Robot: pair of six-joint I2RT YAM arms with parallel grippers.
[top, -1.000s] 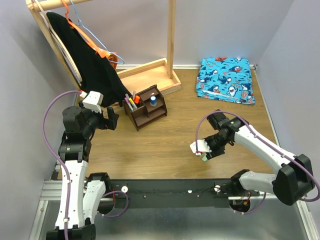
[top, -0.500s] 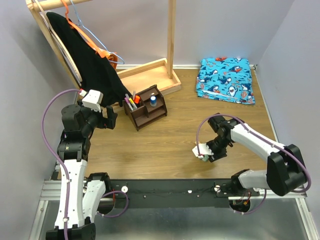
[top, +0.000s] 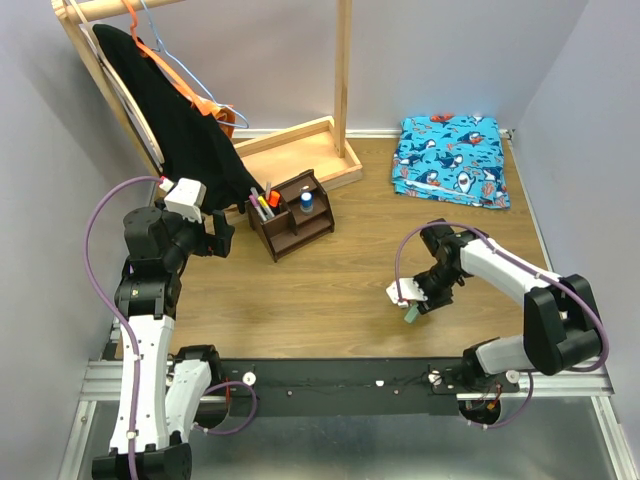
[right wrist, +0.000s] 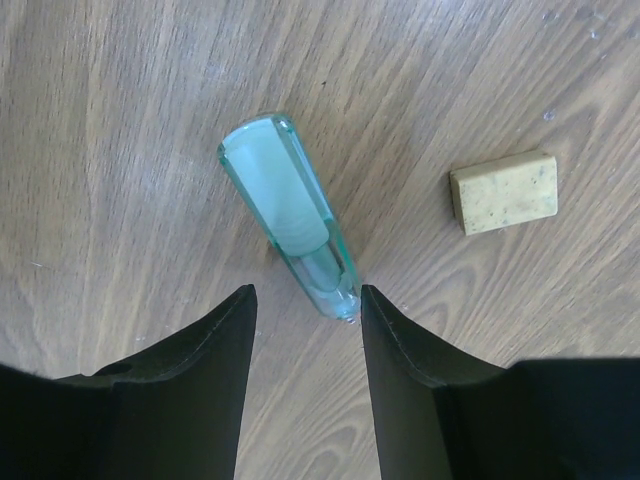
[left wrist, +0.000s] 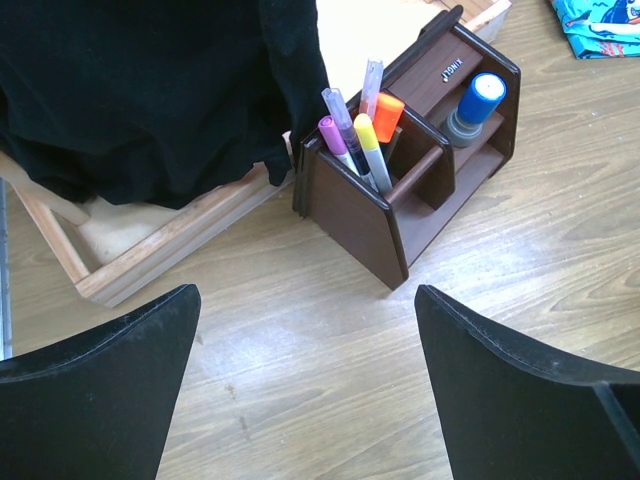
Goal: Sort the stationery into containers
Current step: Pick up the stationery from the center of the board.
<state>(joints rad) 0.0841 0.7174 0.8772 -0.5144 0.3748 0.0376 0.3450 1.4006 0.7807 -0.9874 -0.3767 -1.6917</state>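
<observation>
The mint-green highlighter [right wrist: 285, 205] lies flat on the wooden table, and its near end sits between my right gripper's [right wrist: 305, 292] open fingertips without being clamped. The tan eraser [right wrist: 503, 192] lies just behind it, to the left. From above, the right gripper [top: 411, 297] is low over the highlighter [top: 411, 314]. The dark brown organiser [top: 292, 215] holds purple [left wrist: 335, 140], yellow [left wrist: 368, 140] and orange-capped [left wrist: 388, 106] pens, and the blue-topped tube [left wrist: 478, 102]. My left gripper [top: 222, 238] hovers open and empty left of the organiser [left wrist: 350, 215].
A folded blue shark-print cloth [top: 450, 158] lies at the back right. The pale wooden rack base [top: 300, 145] stands behind the organiser. A black garment [top: 180, 130] hangs over it, with the orange hanger [top: 205, 105]. Side walls close in left and right.
My right arm has drawn in and turned its wrist a little, and the gripper now sits over the highlighter's end. The left arm has not moved.
</observation>
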